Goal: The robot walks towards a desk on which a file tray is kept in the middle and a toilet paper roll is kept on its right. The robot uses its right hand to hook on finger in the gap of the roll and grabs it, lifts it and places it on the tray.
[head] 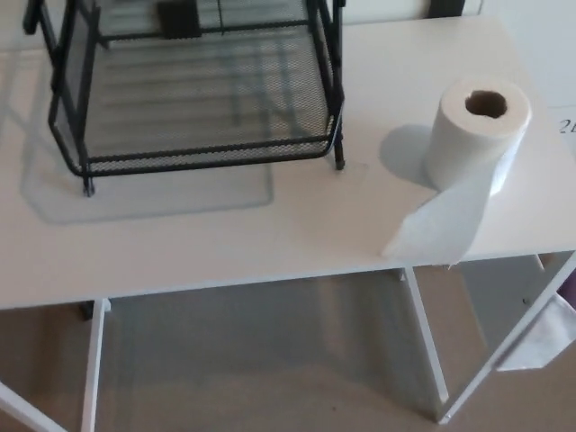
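Roll (pixel 474 148) looked light and squishy, best hooked through the core hole (pixel 486 104) (tail (pixel 436 229) hung loose); no hands showed.

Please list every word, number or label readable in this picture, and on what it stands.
"2", then a character cut off by the picture's edge: on a white surface at the far right; unreadable beyond that.
Toilet paper roll, file tray: no text visible.

White bench (pixel 270 234) filled most of the view, smooth top carried soft grey shadows, white frame legs (pixel 422 333) stood beneath, tan floor (pixel 252 360) lay under it in shade, pale wall (pixel 387 9) showed behind the far edge.
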Robot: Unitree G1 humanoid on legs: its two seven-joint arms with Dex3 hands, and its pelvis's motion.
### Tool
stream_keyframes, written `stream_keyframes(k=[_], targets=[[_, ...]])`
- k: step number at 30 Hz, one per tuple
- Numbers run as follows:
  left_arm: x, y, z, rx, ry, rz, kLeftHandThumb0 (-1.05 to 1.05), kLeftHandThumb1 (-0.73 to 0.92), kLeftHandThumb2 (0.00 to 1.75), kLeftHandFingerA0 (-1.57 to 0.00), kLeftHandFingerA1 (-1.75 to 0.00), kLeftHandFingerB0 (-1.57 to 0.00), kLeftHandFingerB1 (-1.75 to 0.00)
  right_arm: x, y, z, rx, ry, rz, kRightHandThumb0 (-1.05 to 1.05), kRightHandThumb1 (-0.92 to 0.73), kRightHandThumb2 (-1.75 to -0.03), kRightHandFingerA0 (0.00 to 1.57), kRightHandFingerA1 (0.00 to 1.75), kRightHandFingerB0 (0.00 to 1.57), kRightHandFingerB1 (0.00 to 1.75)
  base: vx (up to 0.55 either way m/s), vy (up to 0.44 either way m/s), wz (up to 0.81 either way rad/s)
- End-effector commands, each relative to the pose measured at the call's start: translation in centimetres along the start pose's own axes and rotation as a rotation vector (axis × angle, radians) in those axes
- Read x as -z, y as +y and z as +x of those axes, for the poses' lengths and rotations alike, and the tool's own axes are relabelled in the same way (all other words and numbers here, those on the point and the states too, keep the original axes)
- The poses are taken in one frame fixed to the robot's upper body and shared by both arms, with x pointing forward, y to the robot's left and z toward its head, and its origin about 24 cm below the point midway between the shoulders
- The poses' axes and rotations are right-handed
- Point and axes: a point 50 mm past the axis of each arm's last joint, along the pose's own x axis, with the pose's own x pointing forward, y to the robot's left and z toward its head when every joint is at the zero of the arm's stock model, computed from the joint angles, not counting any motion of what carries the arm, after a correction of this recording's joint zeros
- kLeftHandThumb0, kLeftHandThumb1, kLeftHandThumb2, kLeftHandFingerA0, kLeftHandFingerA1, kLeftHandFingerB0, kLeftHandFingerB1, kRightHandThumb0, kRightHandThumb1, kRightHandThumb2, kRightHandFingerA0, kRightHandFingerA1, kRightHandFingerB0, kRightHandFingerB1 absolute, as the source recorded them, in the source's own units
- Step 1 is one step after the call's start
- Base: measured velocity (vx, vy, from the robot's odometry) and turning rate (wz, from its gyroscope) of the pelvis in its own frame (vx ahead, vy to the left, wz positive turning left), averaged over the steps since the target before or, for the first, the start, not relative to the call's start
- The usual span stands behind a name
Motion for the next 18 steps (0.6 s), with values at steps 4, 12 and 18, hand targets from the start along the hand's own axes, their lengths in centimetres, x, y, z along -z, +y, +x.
stream_keyframes(k=[4,12,18], targets=[[0.02,0.50,-0.17,-0.008,-0.035,-0.019,-0.97,0.78,1.34,0.00,-0.73,-0.04,-0.52,-0.05,-0.51,-0.04,0.005,0.011,0.049,-0.39,-0.33,-0.92,0.00,0.54,0.00,0.52,0.01,0.148,-0.10],[0.08,0.78,-0.24,-0.018,-0.018,0.006,-1.04,0.81,1.35,-0.21,-0.85,-0.03,-0.51,-0.11,-0.52,-0.12,0.012,0.001,-0.027,-0.38,-0.35,-0.94,0.00,0.52,0.02,0.53,0.02,0.312,0.00],[0.02,0.86,-0.24,-0.026,-0.014,-0.012,-1.05,0.79,1.34,-0.14,-0.79,-0.01,-0.50,-0.45,-0.73,0.01,0.042,-0.021,0.082,-0.60,-0.53,-0.56,0.35,0.58,0.13,0.43,0.05,0.045,0.06]])
